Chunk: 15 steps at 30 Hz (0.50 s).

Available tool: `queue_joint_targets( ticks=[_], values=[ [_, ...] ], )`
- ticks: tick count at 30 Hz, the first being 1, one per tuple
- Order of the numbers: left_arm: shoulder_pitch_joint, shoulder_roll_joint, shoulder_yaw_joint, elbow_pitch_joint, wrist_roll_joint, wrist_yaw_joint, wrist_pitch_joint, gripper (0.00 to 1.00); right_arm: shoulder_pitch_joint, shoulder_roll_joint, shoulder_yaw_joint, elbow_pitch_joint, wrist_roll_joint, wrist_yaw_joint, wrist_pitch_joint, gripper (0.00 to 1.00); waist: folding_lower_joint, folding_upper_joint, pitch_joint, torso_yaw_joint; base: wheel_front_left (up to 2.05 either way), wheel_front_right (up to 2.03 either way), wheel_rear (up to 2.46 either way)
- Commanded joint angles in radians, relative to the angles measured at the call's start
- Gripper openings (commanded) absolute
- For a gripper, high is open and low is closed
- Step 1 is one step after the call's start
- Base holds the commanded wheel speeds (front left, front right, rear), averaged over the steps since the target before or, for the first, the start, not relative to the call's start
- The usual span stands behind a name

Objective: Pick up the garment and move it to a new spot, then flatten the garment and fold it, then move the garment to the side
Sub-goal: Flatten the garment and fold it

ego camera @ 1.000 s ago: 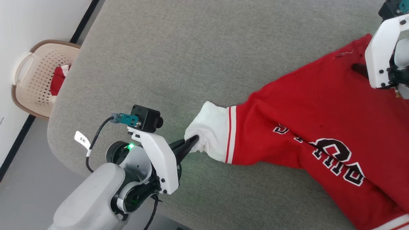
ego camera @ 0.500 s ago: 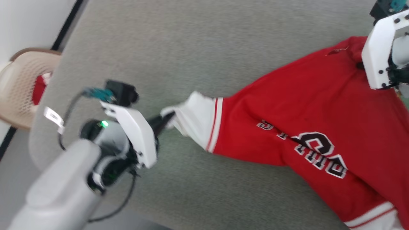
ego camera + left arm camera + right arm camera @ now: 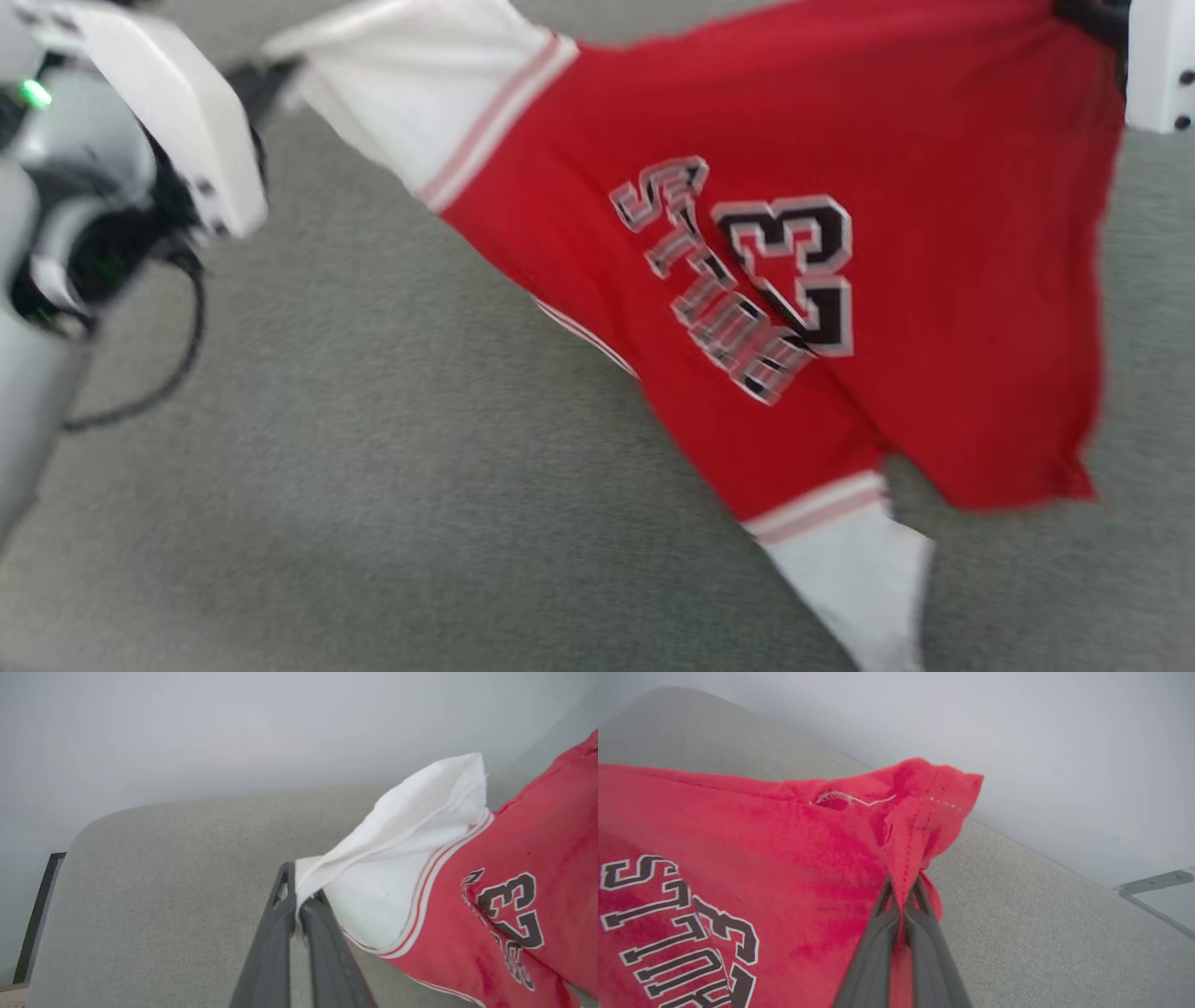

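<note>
The garment (image 3: 934, 261), a red shirt with white striped sleeves and the number 23, hangs stretched in the air above the grey surface (image 3: 373, 523). My left gripper (image 3: 271, 73) at the upper left is shut on the edge of one white sleeve (image 3: 397, 868); the left wrist view shows the cloth pinched between the dark fingers (image 3: 285, 933). At the top right, my right gripper is shut on a red hem corner (image 3: 920, 826), its fingers (image 3: 878, 947) closed around the fabric. The other white sleeve (image 3: 859, 579) dangles at the bottom.
A grey fabric-covered surface spreads beneath the shirt. A pale wall (image 3: 233, 732) rises behind it in both wrist views. A black cable (image 3: 177, 364) loops from my left arm.
Both grippers have lifted the garment off the surface, and it now hangs spread between them with the 23 showing. The head camera has shifted, so the basket has left the picture.
</note>
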State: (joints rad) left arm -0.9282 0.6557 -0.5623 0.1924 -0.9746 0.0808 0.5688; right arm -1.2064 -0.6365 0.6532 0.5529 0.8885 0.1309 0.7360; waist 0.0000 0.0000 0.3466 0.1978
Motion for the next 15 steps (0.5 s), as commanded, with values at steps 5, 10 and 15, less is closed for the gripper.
queue_joint_targets(
  ticks=[5, 10, 15],
  values=[
    [-0.147, 0.003, 0.016, 0.068, 0.031, -0.006, 0.027, 0.0, -0.038, 0.033, -0.047, -0.02, 0.001, 0.0, -0.045, 0.0, 0.0, 0.0, -0.067, -0.095, 0.0, 0.0, 0.0],
    [-0.283, -0.039, 0.013, 0.187, 0.046, -0.036, 0.03, 0.0, -0.069, 0.07, -0.076, -0.027, -0.02, 0.0, -0.047, 0.0, 0.0, 0.0, -0.121, -0.146, 0.0, 0.0, 0.0],
    [-0.371, -0.077, 0.011, 0.284, 0.055, -0.053, 0.019, 0.0, -0.096, 0.095, -0.096, -0.019, -0.044, 0.0, -0.046, 0.0, 0.0, 0.0, -0.136, -0.172, 0.0, 0.0, 0.0]
  ],
)
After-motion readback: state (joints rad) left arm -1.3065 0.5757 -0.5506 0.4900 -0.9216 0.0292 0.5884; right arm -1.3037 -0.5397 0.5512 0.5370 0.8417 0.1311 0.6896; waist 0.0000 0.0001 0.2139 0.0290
